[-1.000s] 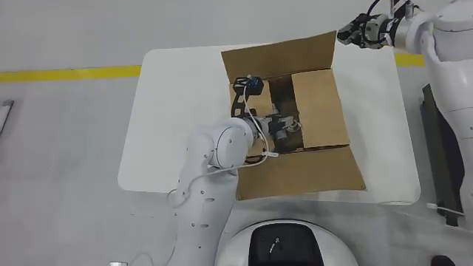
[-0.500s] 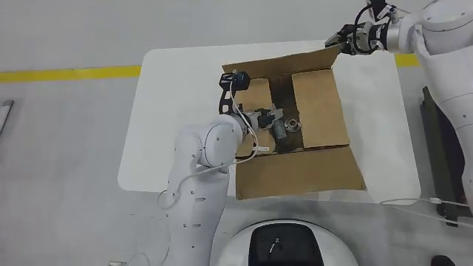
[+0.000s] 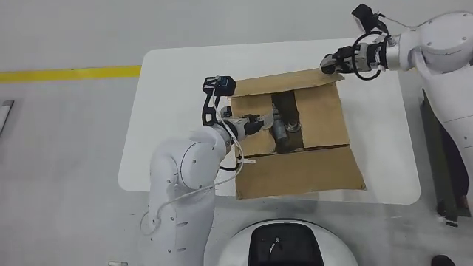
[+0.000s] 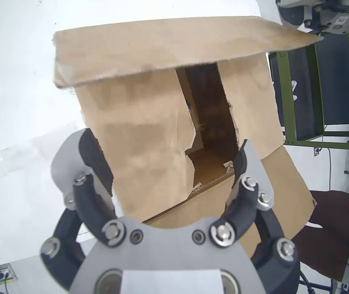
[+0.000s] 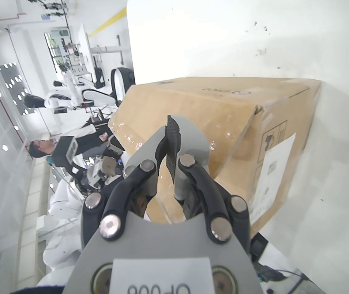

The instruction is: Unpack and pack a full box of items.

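The left claw (image 4: 165, 142), spread wide, hangs just over the box (image 3: 299, 174) on the counter (image 3: 170, 118). Ahead of it, the far flap (image 4: 174, 44) leans over the opening, long edge crosswise. The right claw (image 3: 329, 65), closed tight, touches the flap's corner and seems the farther arm.

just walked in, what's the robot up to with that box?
The right pincer, shut, sits at a corner of the far flap of the cardboard box; that flap is tilted over the opening. The left pincer, open, is above the two inner flaps, folded in with a gap between them. The near flap lies spread outward.
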You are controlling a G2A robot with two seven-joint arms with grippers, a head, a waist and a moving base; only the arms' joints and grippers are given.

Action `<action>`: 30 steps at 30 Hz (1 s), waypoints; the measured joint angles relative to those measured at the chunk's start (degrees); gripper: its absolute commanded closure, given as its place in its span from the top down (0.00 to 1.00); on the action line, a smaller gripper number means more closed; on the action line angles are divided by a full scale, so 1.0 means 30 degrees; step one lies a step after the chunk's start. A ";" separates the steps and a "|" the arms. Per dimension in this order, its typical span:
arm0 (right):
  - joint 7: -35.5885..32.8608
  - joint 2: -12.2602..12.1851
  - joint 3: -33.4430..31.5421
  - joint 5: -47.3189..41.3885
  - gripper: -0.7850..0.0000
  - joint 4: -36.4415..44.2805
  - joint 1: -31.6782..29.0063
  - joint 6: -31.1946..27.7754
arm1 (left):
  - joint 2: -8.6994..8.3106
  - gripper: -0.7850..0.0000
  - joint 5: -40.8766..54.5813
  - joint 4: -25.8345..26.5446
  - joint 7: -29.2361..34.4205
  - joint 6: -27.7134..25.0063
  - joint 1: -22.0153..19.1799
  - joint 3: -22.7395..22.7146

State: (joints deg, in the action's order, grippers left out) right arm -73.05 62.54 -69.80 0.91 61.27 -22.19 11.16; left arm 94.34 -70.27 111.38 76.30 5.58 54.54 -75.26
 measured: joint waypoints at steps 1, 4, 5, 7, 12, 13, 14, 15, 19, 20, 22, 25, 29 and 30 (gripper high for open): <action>-0.0123 -0.0056 -0.0032 0.0019 0.00 0.0367 -0.0276 -0.0119 | 0.0000 1.00 0.0003 -0.0023 0.0000 0.0006 -0.0006 0.0000; -0.0381 -0.0234 -0.0088 0.0171 0.00 0.1579 -0.1302 -0.0412 | 0.0004 1.00 0.0009 -0.0057 -0.0003 0.0019 -0.0021 0.0006; -0.0333 -0.0293 -0.0085 0.0293 0.00 0.1999 -0.1694 -0.0435 | 0.0005 1.00 0.0010 -0.0057 -0.0004 0.0020 -0.0021 0.0007; -0.0174 -0.0352 -0.0098 0.0232 0.00 0.2492 -0.2219 -0.0313 | 0.0005 1.00 0.0010 -0.0055 -0.0004 0.0020 -0.0021 0.0007; 0.0454 -0.0433 -0.0056 -0.0053 0.00 0.3561 -0.3122 0.0162 | 0.0005 1.00 0.0010 -0.0054 -0.0005 0.0019 -0.0021 0.0006; 0.0544 -0.0446 -0.0016 -0.0016 0.00 0.3697 -0.3207 0.0260 | 0.0005 1.00 0.0010 -0.0054 -0.0005 0.0019 -0.0021 0.0006; 0.0637 -0.0463 0.0039 0.0037 0.00 0.3851 -0.3292 0.0378 | 0.0005 1.00 0.0010 -0.0054 -0.0005 0.0019 -0.0021 0.0006; 0.0680 -0.0474 0.0074 0.0062 0.00 0.3934 -0.3344 0.0456 | 0.0004 1.00 0.0045 -0.0016 -0.0041 -0.0015 0.0007 0.0025; 0.0814 -0.0531 0.0142 0.0043 0.00 0.4137 -0.3507 0.0645 | -0.0155 1.00 0.0191 0.0839 -0.1204 -0.1606 0.0660 0.0241; 0.0842 -0.0551 0.0157 0.0039 0.00 0.4168 -0.3548 0.0672 | -0.0251 1.00 -0.0191 0.1214 -0.1207 -0.2229 0.0871 0.0221; 0.0888 -0.0580 0.0162 -0.0003 0.00 0.4186 -0.3596 0.0716 | -0.0434 1.00 -0.1045 0.1850 -0.1003 -0.3480 0.1205 0.0203; 0.0954 -0.0623 0.0182 -0.0083 0.00 0.4215 -0.3697 0.0771 | -0.0803 1.00 -0.2548 0.3029 -0.0851 -0.6324 0.2030 -0.0158; 0.0990 -0.0680 0.0259 -0.0138 0.00 0.4270 -0.3786 0.0828 | -0.0936 1.00 -0.2802 0.3483 -0.0957 -0.7460 0.2536 -0.0503; 0.1000 -0.0691 0.0268 -0.0152 0.00 0.4279 -0.3787 0.0848 | -0.0932 1.00 -0.2790 0.3469 -0.0956 -0.7400 0.2521 -0.0493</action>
State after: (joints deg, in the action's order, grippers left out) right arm -70.05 60.47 -68.99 0.46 74.10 -33.55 13.71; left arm 91.54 -78.64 121.78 73.43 -16.62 62.10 -76.74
